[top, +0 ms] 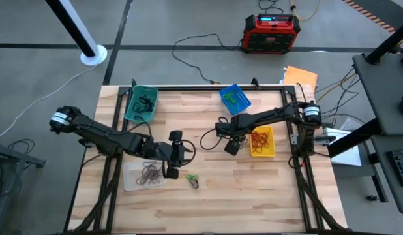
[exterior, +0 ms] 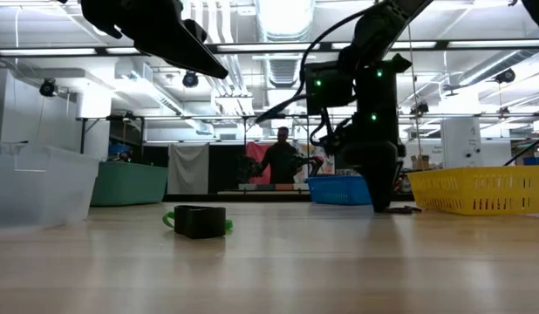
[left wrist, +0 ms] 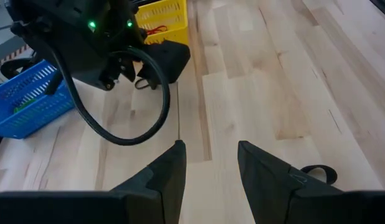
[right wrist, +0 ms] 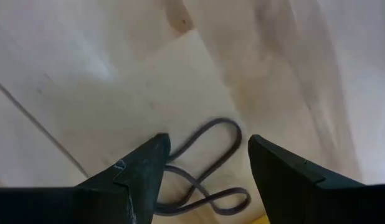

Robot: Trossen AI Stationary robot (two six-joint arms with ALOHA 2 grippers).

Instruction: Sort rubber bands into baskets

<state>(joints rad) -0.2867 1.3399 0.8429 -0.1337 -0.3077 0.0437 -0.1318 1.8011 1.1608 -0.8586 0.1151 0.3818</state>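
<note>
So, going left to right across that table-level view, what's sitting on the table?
Clear tray → teal-green tray → small black rubber band with a green band by it → blue tray → right gripper down at the tabletop → yellow tray.

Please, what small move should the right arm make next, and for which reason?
Probably lower a little and close. The right end effector stands open just above the table, and a dark rubber band lies flat between its fingers, not yet gripped. The high view places it beside the yellow basket. The left end effector waits open over bare wood.
</note>
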